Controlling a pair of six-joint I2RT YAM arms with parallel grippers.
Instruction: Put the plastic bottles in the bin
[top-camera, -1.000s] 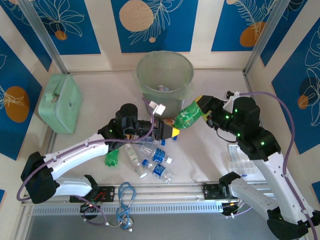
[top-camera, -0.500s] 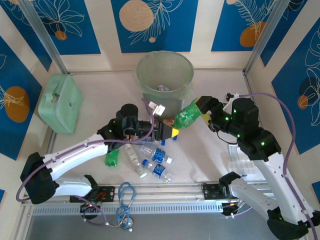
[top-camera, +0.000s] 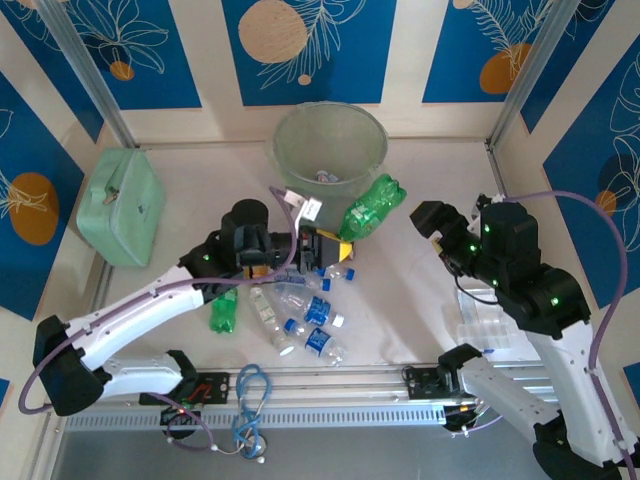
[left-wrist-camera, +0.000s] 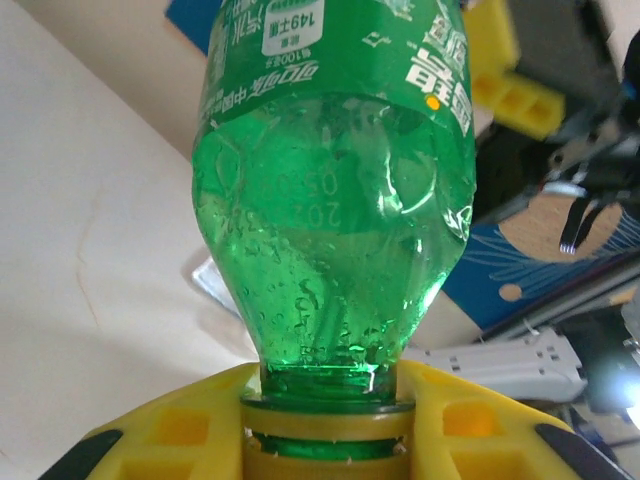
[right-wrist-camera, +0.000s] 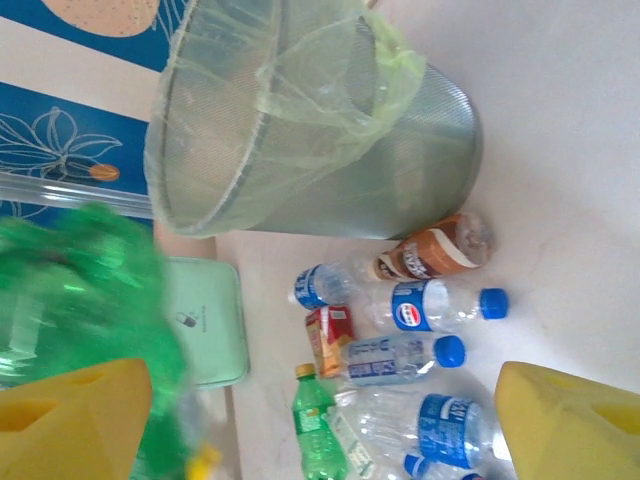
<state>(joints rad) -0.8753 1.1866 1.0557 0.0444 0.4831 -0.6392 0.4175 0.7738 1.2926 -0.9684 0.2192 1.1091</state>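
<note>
Left gripper (top-camera: 333, 244) pinching green bottle (top-camera: 372, 208) at neck, bottle tilted up beside bin (top-camera: 330, 150) right wall. Right gripper (top-camera: 432, 222) spread wide, empty, apart to right of bottle. Loose bottles (top-camera: 305, 315) clustered on table (top-camera: 420, 300) under left arm; mint case (top-camera: 122, 205) far left. Open room between arms

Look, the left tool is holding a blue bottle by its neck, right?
Not blue: the left tool is holding a green bottle by its neck, as the left wrist view shows.
</note>
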